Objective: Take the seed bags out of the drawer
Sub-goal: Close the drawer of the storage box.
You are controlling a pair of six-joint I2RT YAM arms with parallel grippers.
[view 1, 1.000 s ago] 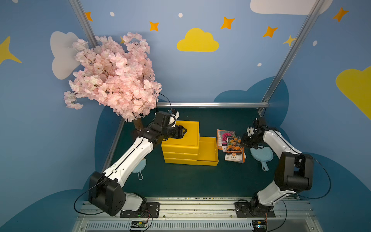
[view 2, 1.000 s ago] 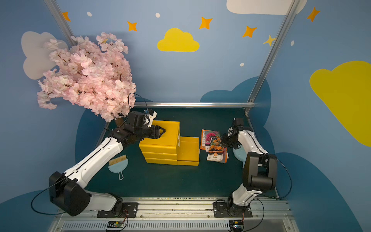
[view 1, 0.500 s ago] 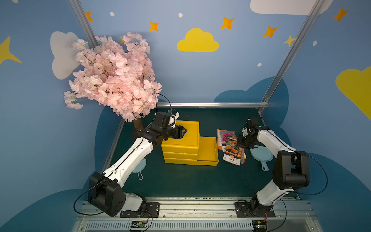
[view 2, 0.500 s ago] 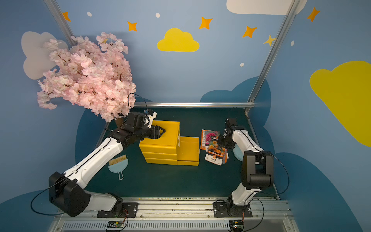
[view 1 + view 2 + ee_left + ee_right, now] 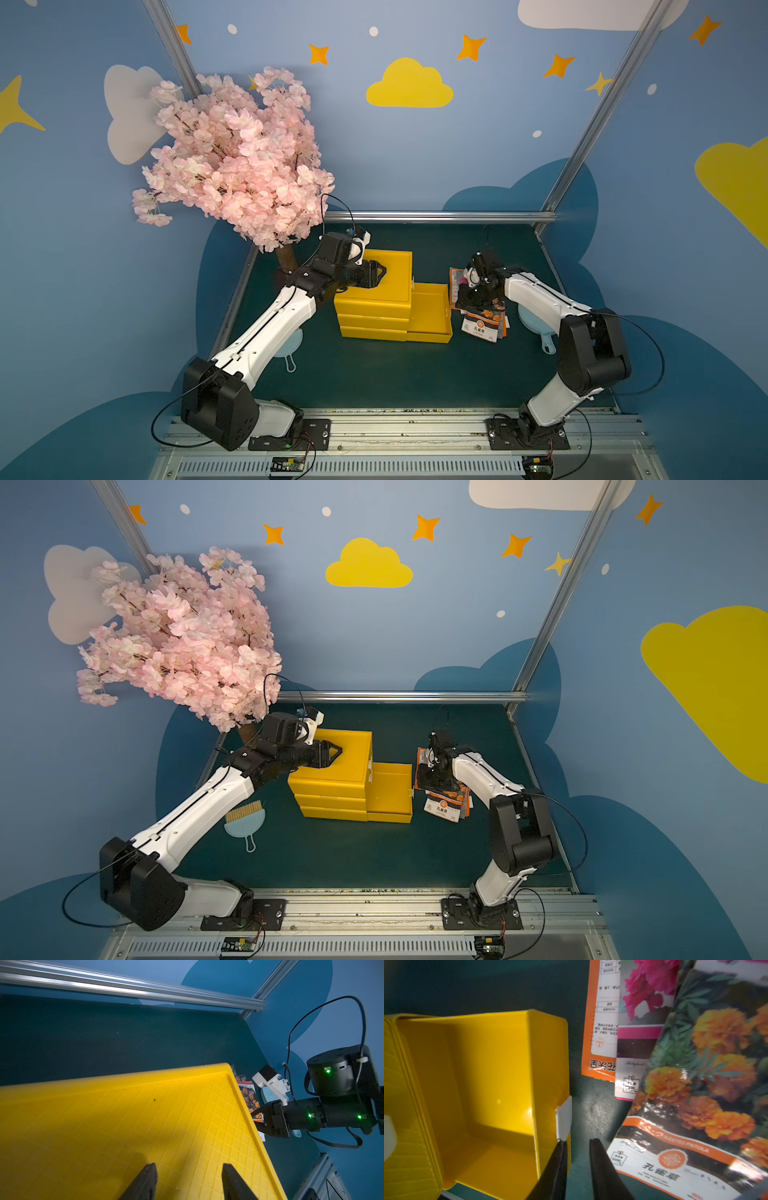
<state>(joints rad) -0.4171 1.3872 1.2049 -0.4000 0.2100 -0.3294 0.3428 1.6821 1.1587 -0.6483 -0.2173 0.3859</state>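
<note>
Overlapping, glossy rectangular seed bags (image 5: 716, 1064) lie beside drawer (image 5: 548, 1059).

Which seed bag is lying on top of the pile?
The orange-flower seed bag. It overlaps the magenta-flower bag, whose print it partly covers.

**user1:** that pink blossom tree (image 5: 232, 166) takes up the whole back corner of the dark green counter (image 5: 374, 374)

**user2:** yep, plus a pale-blue brush (image 5: 245, 817) and a matching handled pan (image 5: 534, 326), lying well apart
</note>
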